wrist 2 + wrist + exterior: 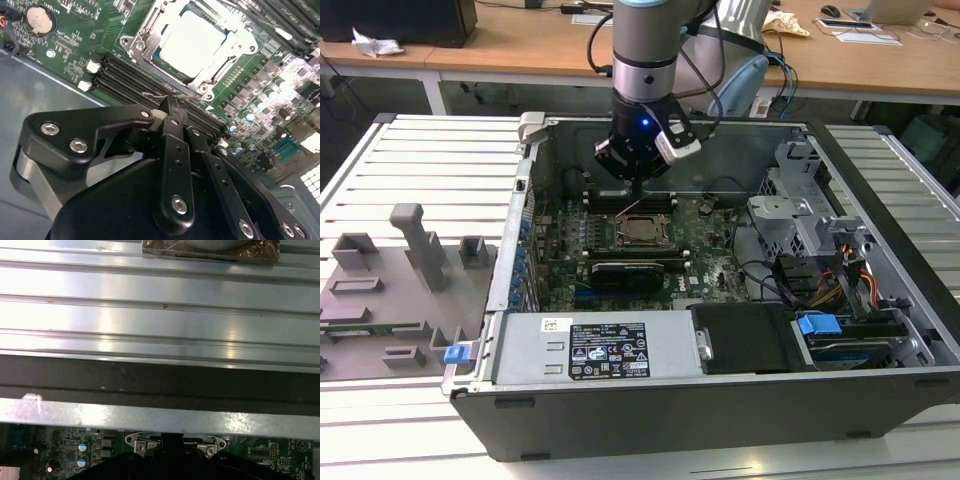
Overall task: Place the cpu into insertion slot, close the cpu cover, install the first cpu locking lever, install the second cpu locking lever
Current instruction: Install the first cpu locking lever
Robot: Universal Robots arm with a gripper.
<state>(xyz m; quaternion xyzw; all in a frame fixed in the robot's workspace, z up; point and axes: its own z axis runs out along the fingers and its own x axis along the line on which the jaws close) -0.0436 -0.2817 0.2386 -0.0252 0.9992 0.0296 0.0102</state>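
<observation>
Second wrist view gives me the closest look: the cpu (192, 42) already sits in the insertion slot (624, 238), its pale metal top showing through the window of the cpu cover (150, 35), which looks folded flat over it, so I judge the first two steps done. The gripper (169, 106) has its jaws drawn narrow, tips together, and I see nothing pinched between them. That suits poking rather than carrying, I think: the slim tip hangs at the socket's edge, right by a thin wire lever (155, 93) that runs between the cover and the black memory slots (125, 75). Whether the tip actually touches the wire I can't tell. From the exterior view the arm stands nearly upright inside the open computer case (650, 400), gripper (634, 190) just beyond the socket, low over the green motherboard (710, 225)
</observation>
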